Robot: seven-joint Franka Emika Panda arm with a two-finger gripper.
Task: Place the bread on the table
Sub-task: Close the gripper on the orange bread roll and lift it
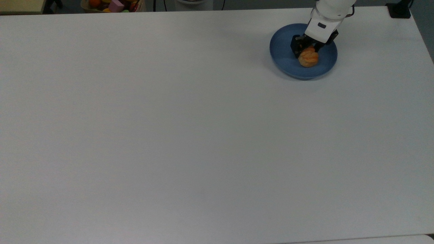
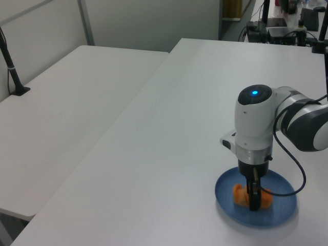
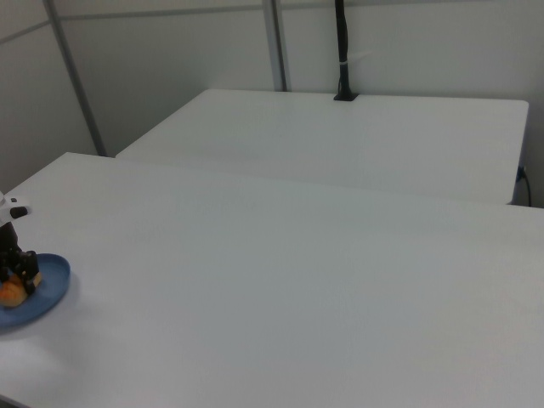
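Reaching down for the bread roll (image 1: 308, 57)
Your gripper (image 1: 306, 49) is straddling it on the blue plate (image 1: 283, 56); whether it's gripping yet, you cannot tell.

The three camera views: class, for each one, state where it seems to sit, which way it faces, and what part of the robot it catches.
Top view: overhead, looking down on the white table; white wrist and gripper over the round blue plate.
Left view: raised at one table end, looking along it; arm above the golden-orange bread roll.
Right view: raised above the table, looking across towards a second table; gripper at the right view's left edge.
All share plate, bread, gripper.
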